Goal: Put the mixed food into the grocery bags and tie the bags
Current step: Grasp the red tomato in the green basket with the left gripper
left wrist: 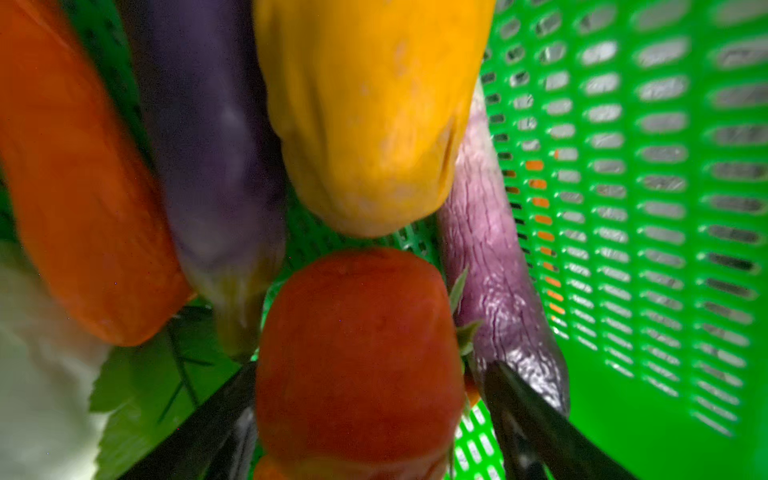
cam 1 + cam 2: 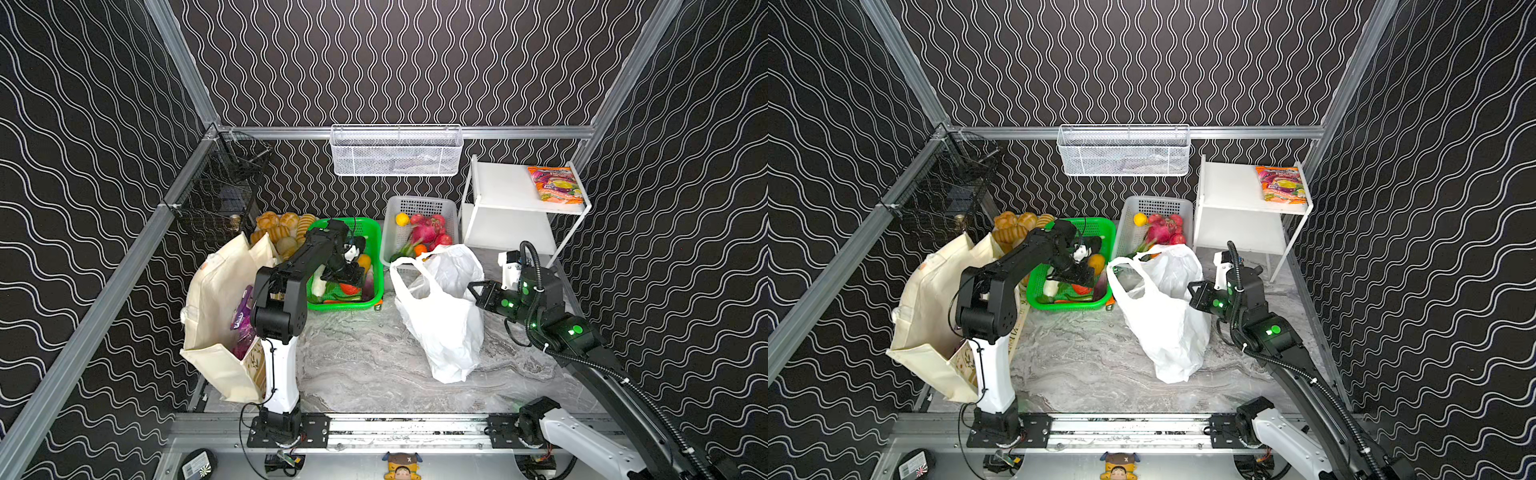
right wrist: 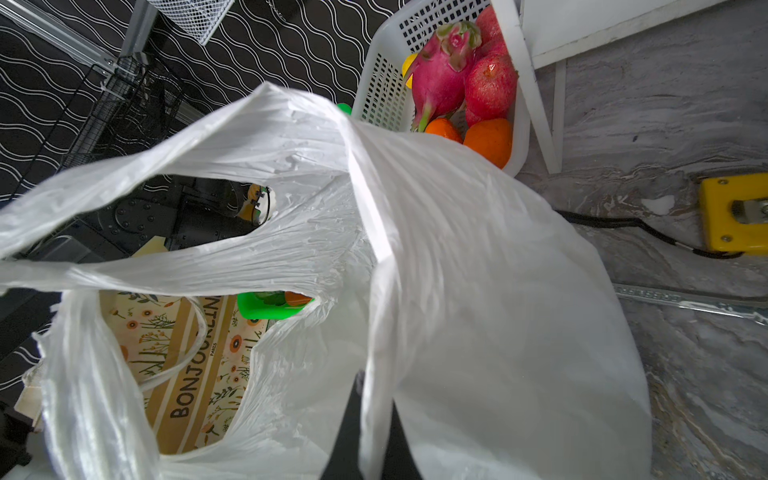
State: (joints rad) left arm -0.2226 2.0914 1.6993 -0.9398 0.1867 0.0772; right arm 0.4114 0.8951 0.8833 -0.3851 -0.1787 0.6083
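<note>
STEP: picking from green basket [image 2: 374,232] | LEFT: your left gripper [image 1: 370,399] stands wide astride the red tomato [image 1: 357,332], not yet squeezing | RIGHT: your right gripper [image 3: 376,415] pinches the white plastic bag [image 2: 440,316] rim, mouth open beside basket | NEXT: likely close, lift clear, carry across to bag | TEXT: canvas tote [image 2: 216,291] panel reads "BONJOUR…", small "PARIS"; rest hidden

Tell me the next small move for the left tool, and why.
Probably close the left tool on the red tomato: its open jaws straddle it in the green basket, one finger on either side. The right tool is shut on the rim of the white plastic bag, holding its mouth open to receive it.
</note>
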